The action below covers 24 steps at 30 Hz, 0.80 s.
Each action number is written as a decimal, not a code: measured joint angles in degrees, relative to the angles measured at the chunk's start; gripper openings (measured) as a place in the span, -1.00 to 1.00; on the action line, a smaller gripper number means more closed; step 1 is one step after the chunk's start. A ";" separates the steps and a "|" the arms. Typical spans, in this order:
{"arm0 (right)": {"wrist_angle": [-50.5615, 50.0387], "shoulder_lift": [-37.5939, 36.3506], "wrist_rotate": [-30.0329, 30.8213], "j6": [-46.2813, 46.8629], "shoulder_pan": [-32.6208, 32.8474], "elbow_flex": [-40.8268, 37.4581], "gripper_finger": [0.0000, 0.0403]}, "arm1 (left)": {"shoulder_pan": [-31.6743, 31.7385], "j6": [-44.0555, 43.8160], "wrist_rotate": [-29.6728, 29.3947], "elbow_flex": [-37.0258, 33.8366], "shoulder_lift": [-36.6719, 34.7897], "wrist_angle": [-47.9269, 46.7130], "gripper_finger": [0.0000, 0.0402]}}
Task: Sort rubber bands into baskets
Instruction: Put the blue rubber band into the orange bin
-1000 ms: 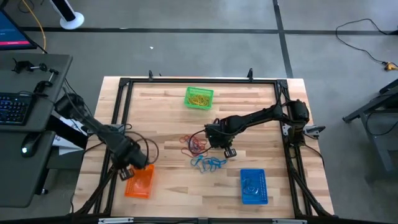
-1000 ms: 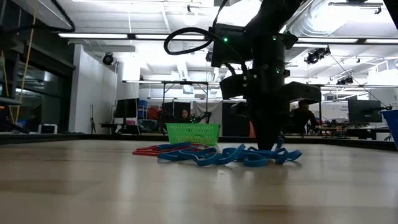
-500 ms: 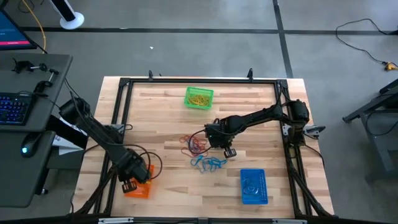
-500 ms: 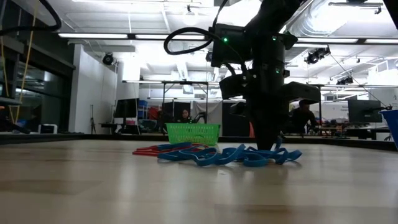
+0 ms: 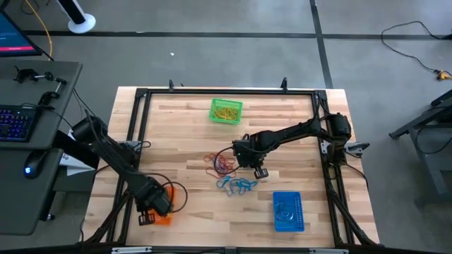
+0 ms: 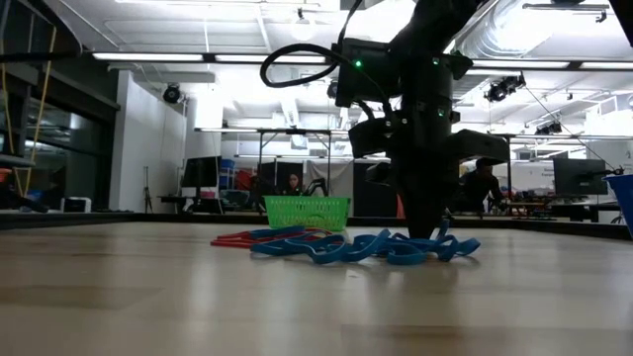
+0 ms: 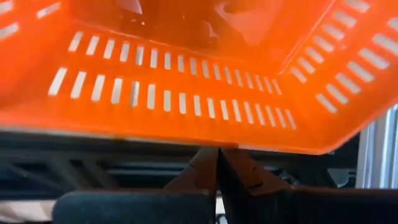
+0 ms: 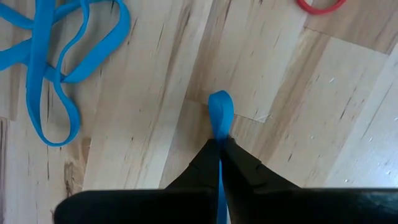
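The left pincer (image 5: 146, 218), its tips pressed together, has slid toward the counter's (image 5: 191, 148) near-left corner, over the orange plastic mesh basket (image 5: 163, 217). The right pincer (image 8: 219, 146) stays clamped on a thin blue rubber band (image 8: 220, 112) beside the blue pile (image 5: 236, 185), so sorting looks mid-pick.

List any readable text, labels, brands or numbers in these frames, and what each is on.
None can be read.
Green plastic mesh basket, orange plastic mesh basket, blue plastic mesh basket: no markings visible.
Monitor screen beside the table: lit, content too small to read.
Background room in the low view: no legible signs.
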 joint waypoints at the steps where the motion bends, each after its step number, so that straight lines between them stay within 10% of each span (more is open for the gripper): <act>1: -0.06 -0.17 0.00 0.11 -0.04 0.00 -1.00 | 0.16 -0.04 -0.16 0.00 0.37 0.43 -1.00; 24: 6.25 -12.33 -2.80 1.28 0.63 4.98 -1.00 | 5.94 1.53 -1.53 6.70 -10.26 -1.34 -1.00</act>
